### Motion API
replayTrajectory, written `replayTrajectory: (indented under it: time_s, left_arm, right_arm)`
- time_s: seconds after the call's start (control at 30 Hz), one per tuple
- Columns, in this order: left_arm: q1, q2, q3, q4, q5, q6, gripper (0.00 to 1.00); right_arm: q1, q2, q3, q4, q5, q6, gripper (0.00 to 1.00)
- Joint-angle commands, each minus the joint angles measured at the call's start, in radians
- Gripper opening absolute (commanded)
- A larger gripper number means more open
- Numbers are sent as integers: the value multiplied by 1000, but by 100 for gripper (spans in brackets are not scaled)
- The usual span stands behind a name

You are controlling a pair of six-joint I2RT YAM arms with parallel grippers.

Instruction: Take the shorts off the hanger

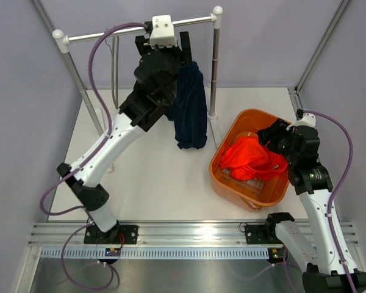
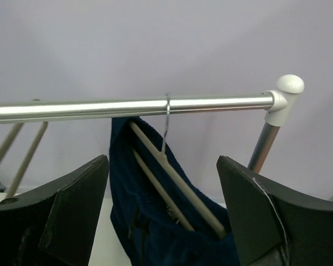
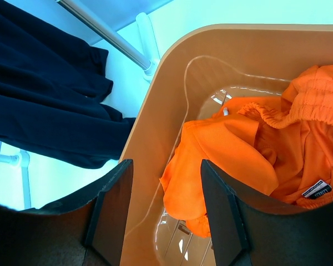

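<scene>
Dark navy shorts (image 1: 191, 108) hang on a pale hanger (image 2: 177, 180) hooked over the silver rail (image 1: 128, 32) of the rack. In the left wrist view the shorts (image 2: 155, 221) sag below the hanger's two bars. My left gripper (image 2: 162, 210) is open, its fingers either side of the hanger and shorts just below the rail (image 2: 127, 107), touching neither. My right gripper (image 3: 166, 210) is open and empty above the orange basket (image 3: 155, 111), over orange shorts (image 3: 238, 160) lying inside. From above, the right gripper (image 1: 269, 135) hovers over the basket (image 1: 229, 183).
The rack's right post (image 1: 215, 67) stands between the hanging shorts and the basket. Its left post (image 1: 79, 79) slants down at the far left. Grey walls close in behind and at both sides. A metal rail (image 1: 189, 235) runs along the near edge.
</scene>
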Motion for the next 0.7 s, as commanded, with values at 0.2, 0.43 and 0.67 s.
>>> replayTrajectory:
  time_s: [0.2,0.43,0.67]
  left_arm:
    - [-7,234,276,63,-185,-76,85]
    - [30,298,307,93,-228,-99,86]
    - [113,324,313,15,-139,-214,85]
  right_arm:
    - [-5,6,46,-19,-27,-30,61]
    - [-5,15,32,-14,-36,-30,60]
    - [-5,10,25,-14,-36,-32,60]
